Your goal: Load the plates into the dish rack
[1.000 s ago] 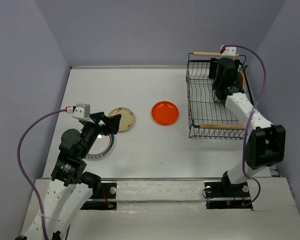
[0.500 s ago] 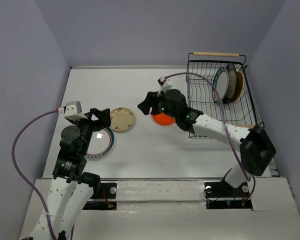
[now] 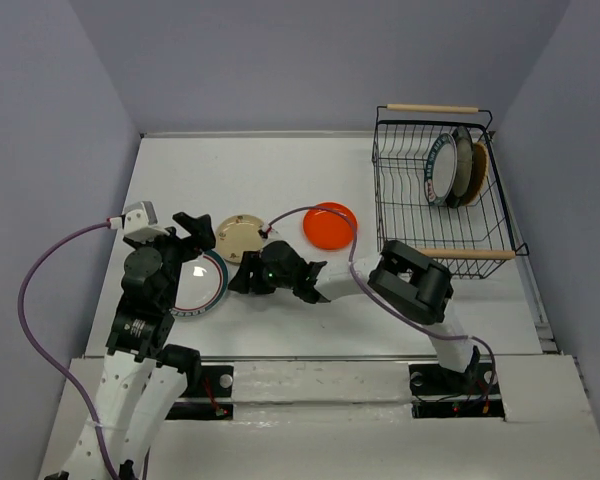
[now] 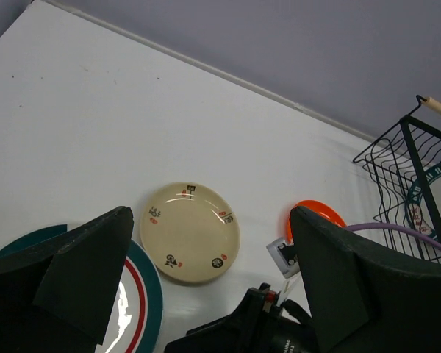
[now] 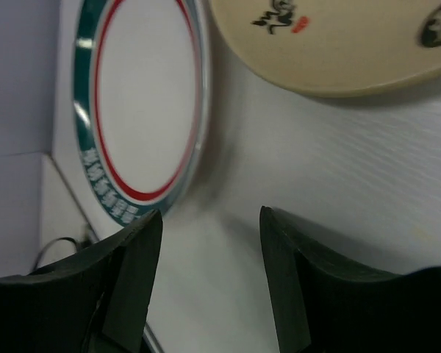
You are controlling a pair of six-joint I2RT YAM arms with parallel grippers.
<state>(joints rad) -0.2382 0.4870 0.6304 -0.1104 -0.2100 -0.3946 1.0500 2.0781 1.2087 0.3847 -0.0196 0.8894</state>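
Partly hidden by the left arm (image 3: 140,300): the teal-rimmed plate (image 3: 208,285). Flat on the table (image 3: 280,170): three plates, including the beige plate (image 3: 242,238) and orange plate (image 3: 330,225). The dish rack (image 3: 450,253) sits far right, long axis near-to-far, holding apparently three racked plates (image 3: 442,170) on edge. The left gripper (image 3: 202,232) is spread, empty. The right gripper (image 5: 211,213), jaws apart and empty, hangs beside the teal-rimmed plate

Arm links (image 3: 130,395): white shells, black joints
Cables (image 4: 393,227): purple, one per wrist
Camera box (image 3: 137,218): pale grey
Jaws: matte black, blocky
Bases (image 3: 215,385): black plates, red wires
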